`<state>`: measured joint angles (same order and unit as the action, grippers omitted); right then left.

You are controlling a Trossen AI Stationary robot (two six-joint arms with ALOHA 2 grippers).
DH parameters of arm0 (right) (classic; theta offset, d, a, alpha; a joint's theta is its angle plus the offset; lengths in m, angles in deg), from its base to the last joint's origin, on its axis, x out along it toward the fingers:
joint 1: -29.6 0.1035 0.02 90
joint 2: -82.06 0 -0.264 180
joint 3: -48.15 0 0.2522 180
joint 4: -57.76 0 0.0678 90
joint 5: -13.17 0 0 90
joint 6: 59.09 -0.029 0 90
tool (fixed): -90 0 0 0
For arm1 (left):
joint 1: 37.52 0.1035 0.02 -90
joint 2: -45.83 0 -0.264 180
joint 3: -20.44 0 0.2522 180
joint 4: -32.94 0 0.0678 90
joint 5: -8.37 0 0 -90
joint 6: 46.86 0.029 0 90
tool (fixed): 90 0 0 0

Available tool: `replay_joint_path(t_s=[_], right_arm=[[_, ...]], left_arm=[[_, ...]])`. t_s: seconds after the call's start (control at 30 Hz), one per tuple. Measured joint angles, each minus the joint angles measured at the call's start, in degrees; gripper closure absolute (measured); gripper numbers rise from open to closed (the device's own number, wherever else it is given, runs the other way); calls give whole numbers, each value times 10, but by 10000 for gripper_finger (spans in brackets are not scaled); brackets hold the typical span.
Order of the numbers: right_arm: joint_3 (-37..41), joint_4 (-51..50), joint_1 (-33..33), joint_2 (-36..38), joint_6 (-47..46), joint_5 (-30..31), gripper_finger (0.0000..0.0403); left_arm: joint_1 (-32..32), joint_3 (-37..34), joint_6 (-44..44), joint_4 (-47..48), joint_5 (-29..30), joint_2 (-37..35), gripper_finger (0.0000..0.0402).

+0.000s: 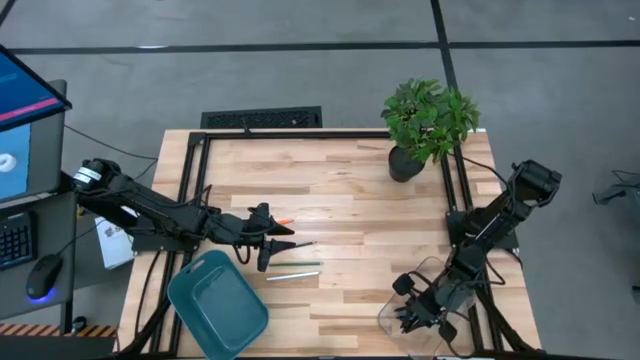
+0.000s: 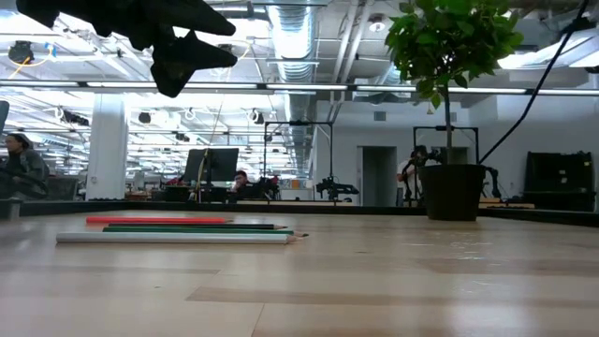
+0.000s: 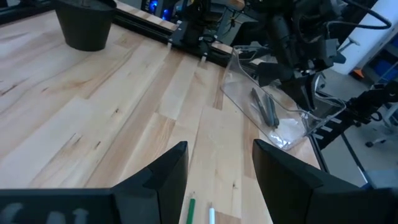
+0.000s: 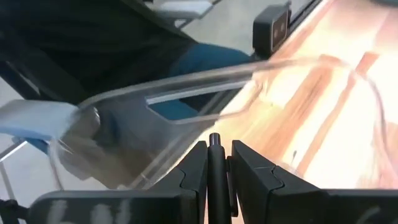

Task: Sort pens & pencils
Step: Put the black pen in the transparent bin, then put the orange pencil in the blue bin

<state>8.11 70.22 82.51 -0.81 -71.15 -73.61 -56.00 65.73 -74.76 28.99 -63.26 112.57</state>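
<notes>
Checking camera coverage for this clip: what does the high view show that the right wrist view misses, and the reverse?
Only the high view shows the left gripper open over the orange pencil, with the green pencil, the pale pencil, the teal bin and the potted plant.

Only the right wrist view shows that the right gripper is shut on a dark pen, standing between its fingers.

Both show the clear container at the right arm and the wooden table.
</notes>
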Motion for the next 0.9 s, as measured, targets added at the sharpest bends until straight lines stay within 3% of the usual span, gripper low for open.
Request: replay_joint_path(t_s=[0.9], right_arm=[[0,4,-5,11,-85,18,290]], left_arm=[[0,0,-4,0,-1,0,230]])
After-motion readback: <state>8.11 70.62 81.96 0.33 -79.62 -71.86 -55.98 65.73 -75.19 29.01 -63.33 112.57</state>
